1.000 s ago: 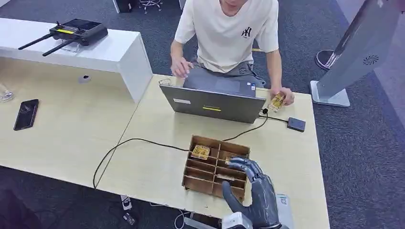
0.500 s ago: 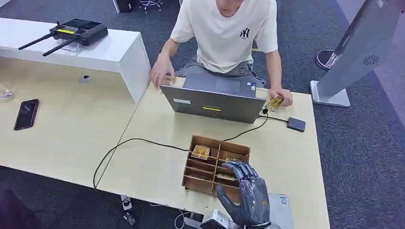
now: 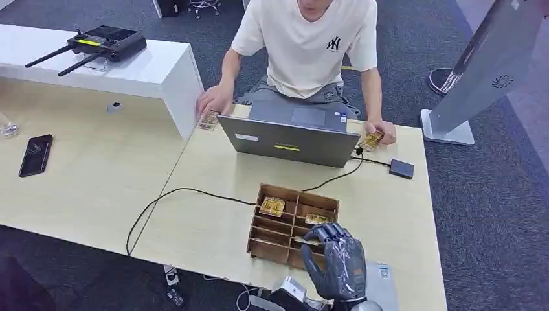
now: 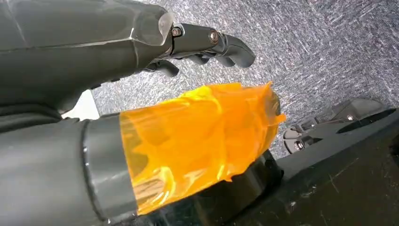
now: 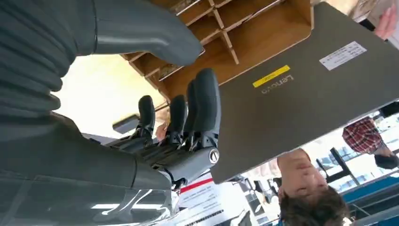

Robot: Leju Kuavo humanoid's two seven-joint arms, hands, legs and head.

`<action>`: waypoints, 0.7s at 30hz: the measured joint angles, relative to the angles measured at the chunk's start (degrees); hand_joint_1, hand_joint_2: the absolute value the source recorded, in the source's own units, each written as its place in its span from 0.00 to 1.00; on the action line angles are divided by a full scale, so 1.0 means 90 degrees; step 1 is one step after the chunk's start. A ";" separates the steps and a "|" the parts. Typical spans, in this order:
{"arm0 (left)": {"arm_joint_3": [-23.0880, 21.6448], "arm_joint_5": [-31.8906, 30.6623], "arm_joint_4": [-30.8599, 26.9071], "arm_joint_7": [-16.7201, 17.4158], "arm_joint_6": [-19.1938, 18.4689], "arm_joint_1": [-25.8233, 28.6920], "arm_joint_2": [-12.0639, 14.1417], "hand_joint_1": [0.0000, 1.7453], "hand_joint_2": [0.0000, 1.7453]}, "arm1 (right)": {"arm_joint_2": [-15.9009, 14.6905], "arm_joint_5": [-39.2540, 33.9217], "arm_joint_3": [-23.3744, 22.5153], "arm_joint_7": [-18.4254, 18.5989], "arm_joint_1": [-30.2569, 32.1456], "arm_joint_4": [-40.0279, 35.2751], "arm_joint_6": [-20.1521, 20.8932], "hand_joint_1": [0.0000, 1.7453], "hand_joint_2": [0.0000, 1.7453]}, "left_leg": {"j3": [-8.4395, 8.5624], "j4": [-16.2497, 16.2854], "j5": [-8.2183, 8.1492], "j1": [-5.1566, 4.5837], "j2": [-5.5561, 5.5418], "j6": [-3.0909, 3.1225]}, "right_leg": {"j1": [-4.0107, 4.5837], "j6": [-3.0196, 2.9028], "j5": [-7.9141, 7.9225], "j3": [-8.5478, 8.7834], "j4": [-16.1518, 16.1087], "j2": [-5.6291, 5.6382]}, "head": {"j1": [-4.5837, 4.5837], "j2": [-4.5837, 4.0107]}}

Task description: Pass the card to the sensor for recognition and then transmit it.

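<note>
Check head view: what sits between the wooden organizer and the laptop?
Head view: bare tabletop between the organizer and laptop, crossed by a black cable.

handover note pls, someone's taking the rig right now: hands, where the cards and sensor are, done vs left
Right hand: over the near right corner of the wooden divider box, fingers apart, holding nothing that I can see.
Left hand: hangs over the carpet, fingers loosely curled, holds nothing; orange film is wrapped round its thumb.
Cards: one card in a far left compartment of the box, another in a right one just beyond the right hand's fingers. The person holds a card at the laptop's right.
Small black sensor box: on the table's far right, cabled.
Done: no card picked yet.
Left: grasp a card, present it to the sensor, pass it on.
</note>
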 joint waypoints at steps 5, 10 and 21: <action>-0.0032 -0.0039 0.0000 -0.0002 -0.0034 -0.0001 0.0007 0.00 0.00 | 0.0000 0.0187 0.0000 0.0117 -0.0096 0.0010 0.0002 0.53 1.00 | 0.0000 0.0000 0.0000 0.0000 0.0000 0.0000 | 0.0000 0.0000 0.0000 0.0000 0.0000 0.0000 | 0.0000 0.0000; -0.0049 -0.0087 0.0000 -0.0002 -0.0049 -0.0004 0.0031 0.00 0.00 | 0.0010 0.0364 -0.0010 0.0238 -0.0177 0.0027 0.0014 0.46 1.00 | 0.0000 0.0000 0.0000 0.0000 0.0000 0.0000 | 0.0000 0.0000 0.0000 0.0000 0.0000 0.0000 | 0.0000 0.0000; -0.0085 -0.0151 0.0000 0.0022 -0.0112 -0.0049 0.0046 0.00 0.00 | 0.0068 0.0583 -0.0012 0.0359 -0.0389 0.0170 0.0175 0.41 1.00 | 0.0000 0.0000 0.0000 0.0000 0.0000 0.0000 | 0.0000 0.0000 0.0000 0.0000 0.0000 0.0000 | 0.0000 0.0000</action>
